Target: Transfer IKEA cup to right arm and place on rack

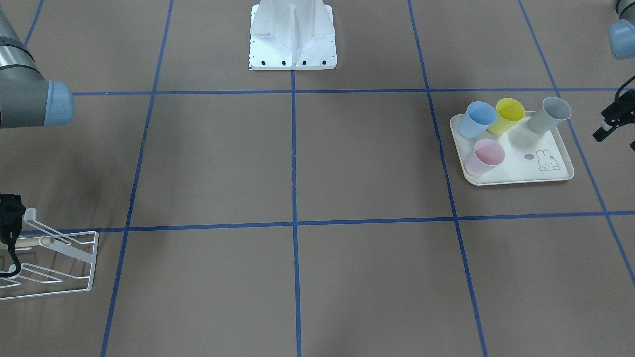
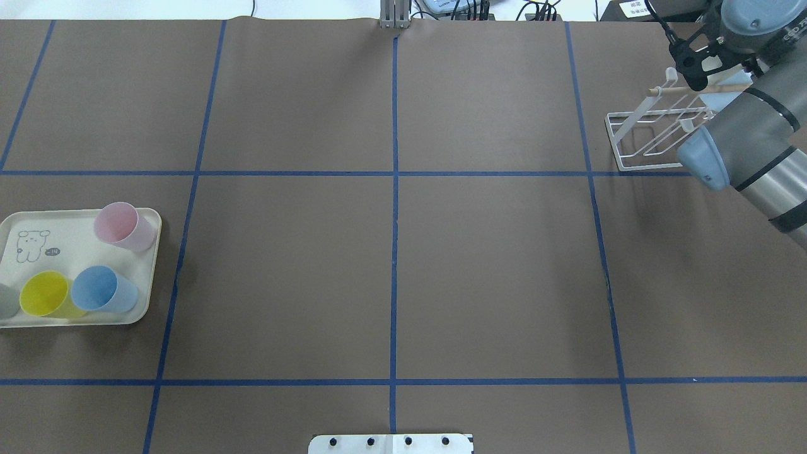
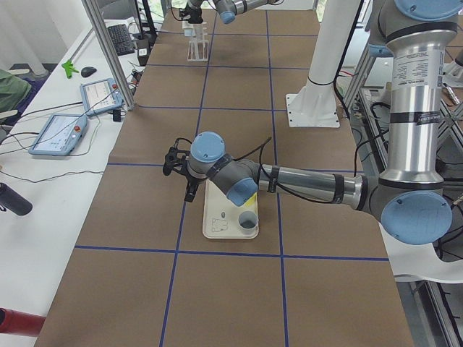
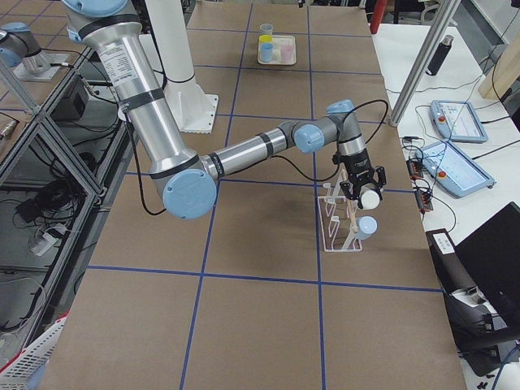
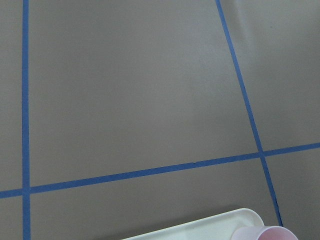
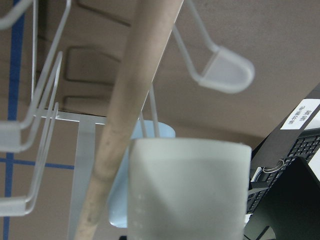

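— Front view?
— Rack (image 1: 79, 248) at lower left. Tray (image 1: 518, 171) with a rabbit drawing (image 1: 545, 159). Left pincer (image 1: 610, 121) is beside it, and I can't tell its spread.
— Overhead?
— Right pincer (image 2: 695, 70) is over the rack's dowel (image 2: 684, 90).
— Right side?
— It clamps a pale cup (image 4: 370, 197) above the rack, with a blue cup (image 4: 366, 227) below.
— Wrist?
— Label (image 6: 300, 112), print too small to read.

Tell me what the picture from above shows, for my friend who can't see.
A grey robot arm at the top right has its black tool at a white wire rack. Far left, a cream tray carries a pink cup, a yellow cup and a blue cup on a brown table.
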